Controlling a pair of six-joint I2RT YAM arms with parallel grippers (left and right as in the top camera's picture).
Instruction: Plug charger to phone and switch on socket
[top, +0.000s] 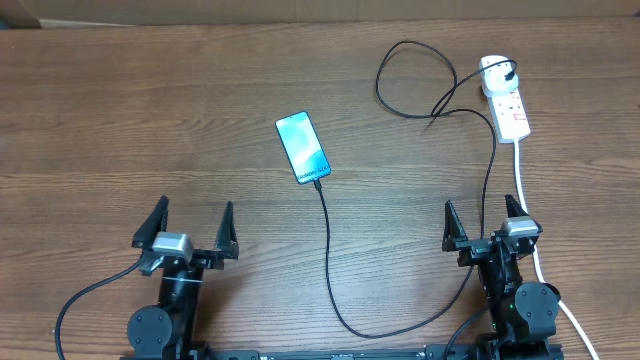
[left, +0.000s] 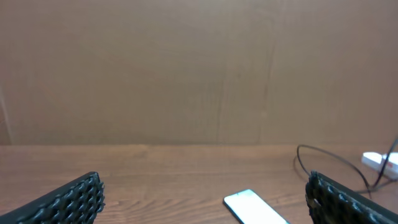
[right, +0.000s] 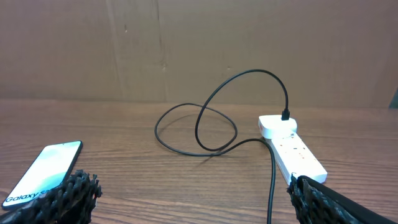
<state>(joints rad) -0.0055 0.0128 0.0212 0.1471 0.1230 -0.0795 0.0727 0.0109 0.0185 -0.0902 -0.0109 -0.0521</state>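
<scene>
The phone (top: 303, 147) lies flat mid-table with its blue screen lit, and shows as well as phone (left: 255, 208) and phone (right: 43, 174). The charger (top: 328, 260), a thin black cable, meets the phone's near edge, curves along the table front, runs up the right side, loops, and ends in a black plug in the socket (top: 503, 95). I cannot tell whether its tip is seated in the phone. The white socket (right: 292, 146) lies at the far right. My left gripper (top: 194, 225) and right gripper (top: 480, 208) stand open and empty near the front edge, apart from everything.
A thick white cord (top: 522, 185) runs from the socket toward the front, passing close by the right arm. The cable loop (right: 217, 118) lies left of the socket. A brown cardboard wall stands behind the table. Bare wood lies between the left gripper and the phone.
</scene>
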